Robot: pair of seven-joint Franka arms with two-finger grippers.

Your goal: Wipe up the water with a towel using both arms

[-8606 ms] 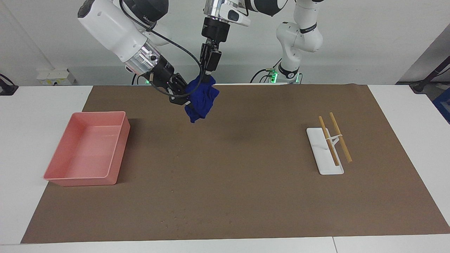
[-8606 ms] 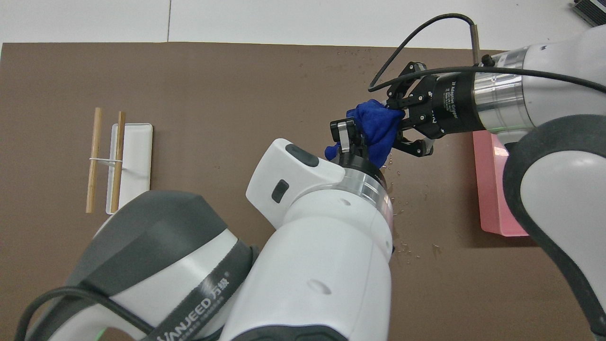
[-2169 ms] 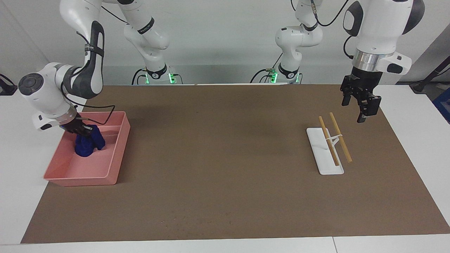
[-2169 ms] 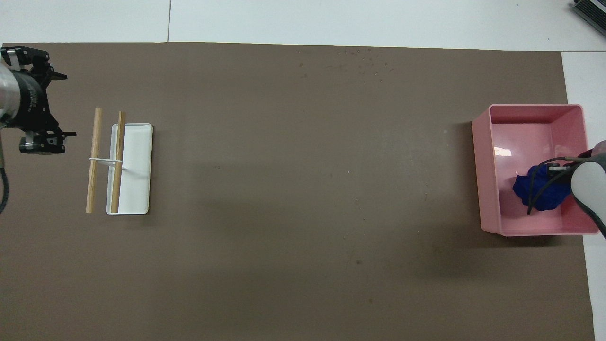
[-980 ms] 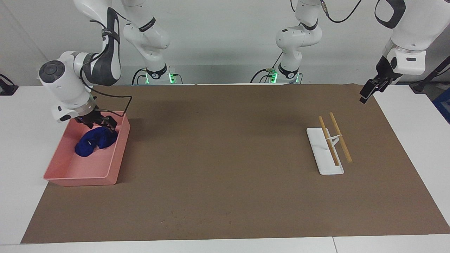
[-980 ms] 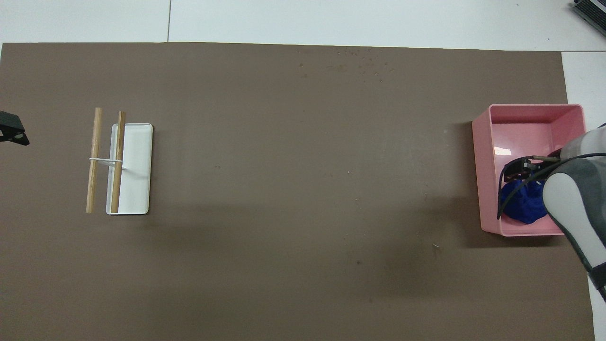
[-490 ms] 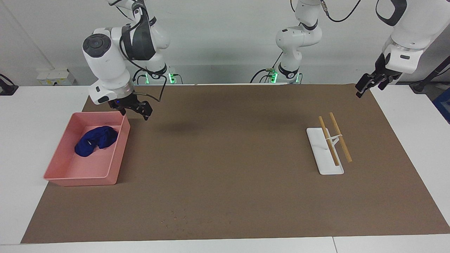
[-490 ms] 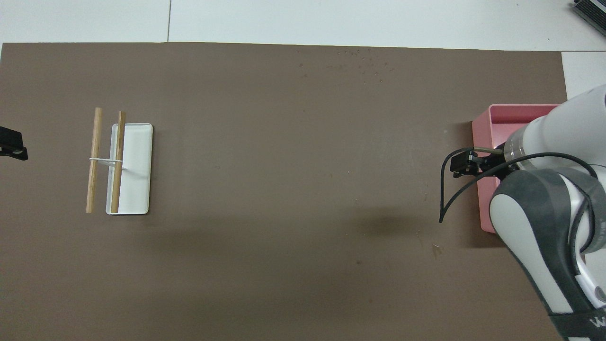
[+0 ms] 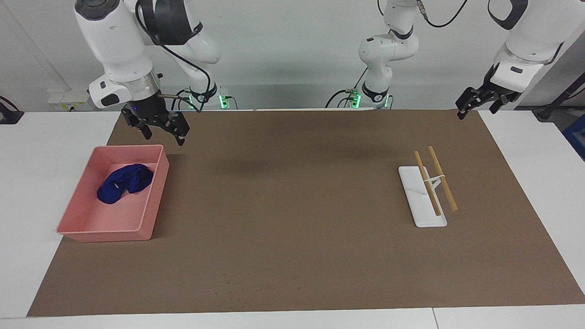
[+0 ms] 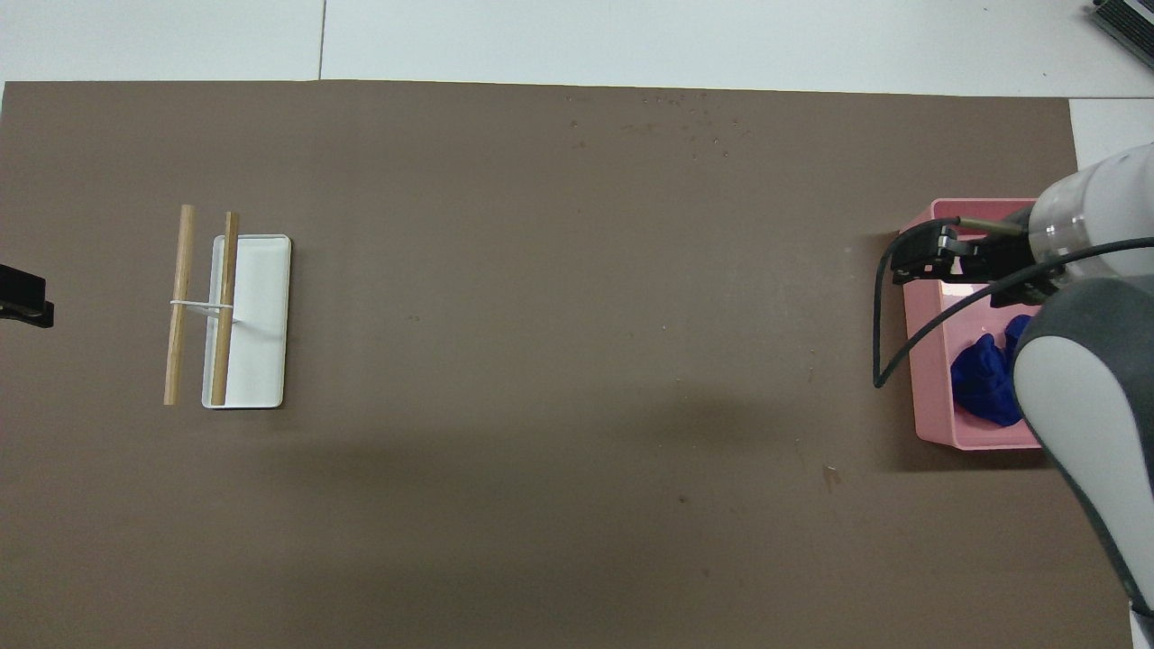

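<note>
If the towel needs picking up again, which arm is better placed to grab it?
Probably the right. The right gripper hangs open high by the inner side of the tray holding the towel. The left gripper is open high over the mat's side edge at the left arm's end, beside the rack.

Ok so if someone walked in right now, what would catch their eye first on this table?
Probably the deep-blue towel, lying crumpled in the pink tray at the right arm's end of the table. Next, the right gripper, open and raised by the tray's inner side. At the left arm's end stands a white rack with two wooden rods.
</note>
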